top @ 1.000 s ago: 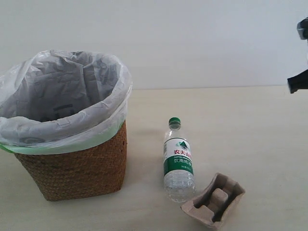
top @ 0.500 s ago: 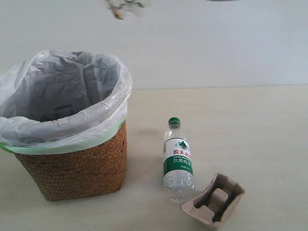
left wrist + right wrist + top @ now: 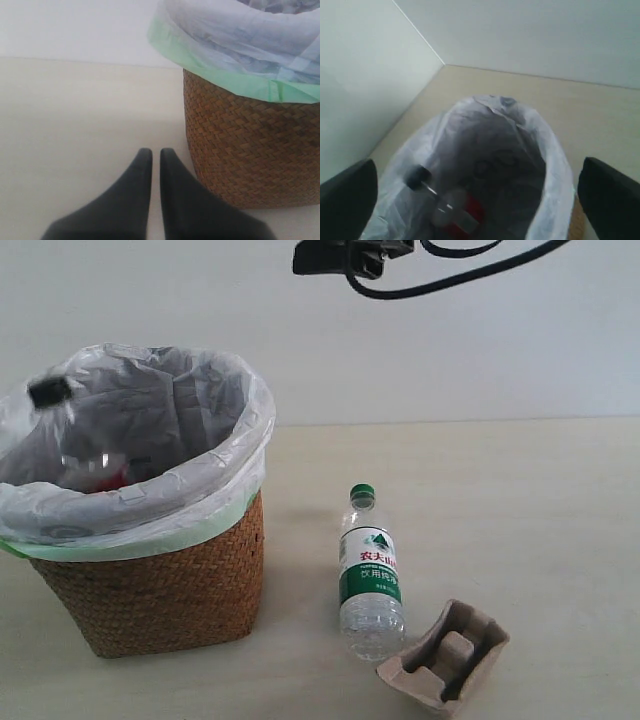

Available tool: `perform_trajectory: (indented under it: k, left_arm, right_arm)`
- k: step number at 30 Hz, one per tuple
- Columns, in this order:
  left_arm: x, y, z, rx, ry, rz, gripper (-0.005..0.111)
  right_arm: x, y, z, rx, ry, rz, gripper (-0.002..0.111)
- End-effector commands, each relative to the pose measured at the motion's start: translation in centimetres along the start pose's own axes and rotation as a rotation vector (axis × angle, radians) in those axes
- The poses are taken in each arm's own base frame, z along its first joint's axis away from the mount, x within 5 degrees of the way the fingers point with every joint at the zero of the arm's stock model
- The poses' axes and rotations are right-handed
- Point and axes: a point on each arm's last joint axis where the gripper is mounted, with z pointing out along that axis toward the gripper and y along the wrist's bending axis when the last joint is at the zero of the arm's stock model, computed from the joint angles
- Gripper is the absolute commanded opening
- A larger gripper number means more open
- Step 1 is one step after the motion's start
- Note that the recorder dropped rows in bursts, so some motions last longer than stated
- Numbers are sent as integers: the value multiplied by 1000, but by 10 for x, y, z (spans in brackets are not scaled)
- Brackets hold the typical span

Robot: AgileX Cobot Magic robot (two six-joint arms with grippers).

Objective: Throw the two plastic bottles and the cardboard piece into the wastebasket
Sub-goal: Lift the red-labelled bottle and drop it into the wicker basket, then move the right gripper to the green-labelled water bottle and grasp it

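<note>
The wastebasket (image 3: 160,590), brown wicker with a white bag and green edge, stands at the left. The black-capped, red-labelled bottle (image 3: 70,440) is falling into it, cap up; the right wrist view looks down on this bottle (image 3: 452,210). My right gripper (image 3: 330,258) hangs high above the basket, open and empty (image 3: 477,170). The green-capped bottle (image 3: 370,575) lies on the table right of the basket. The cardboard piece (image 3: 445,658) sits by the bottle's base. My left gripper (image 3: 156,155) is shut and empty, above the table beside the basket's wicker wall (image 3: 250,150).
A pale wall runs behind the beige table (image 3: 520,520). A black cable (image 3: 470,275) trails from the right arm across the top of the exterior view. In the right wrist view a side wall (image 3: 365,75) meets the table near the basket.
The right arm swung from the right edge to above the basket. The black-capped bottle, blurred high in the air half a second ago, now drops into the wastebasket.
</note>
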Motion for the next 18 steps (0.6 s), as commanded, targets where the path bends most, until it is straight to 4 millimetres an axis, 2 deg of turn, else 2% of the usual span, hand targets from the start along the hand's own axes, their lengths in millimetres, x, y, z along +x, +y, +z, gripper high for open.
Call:
perform_trajectory:
  k: [1,7,10,14,18]
  left_arm:
    - [1,0,0,-4,-2,-8,6]
    - [1,0,0,-4,-2,-8,6]
    - [1,0,0,-4,-2,-8,6]
    - [1,0,0,-4,-2,-8,6]
    - [1,0,0,-4,-2,-8,6]
  right_arm:
    - [8,-12,-5,155,101,-23,102]
    - [26,-45,-11,507,290,55,102]
    - [37,-61,-7,602,402,60,102]
    - [61,-83,15,668,597,84,102]
    - [91,-109,55,671,732,122,102]
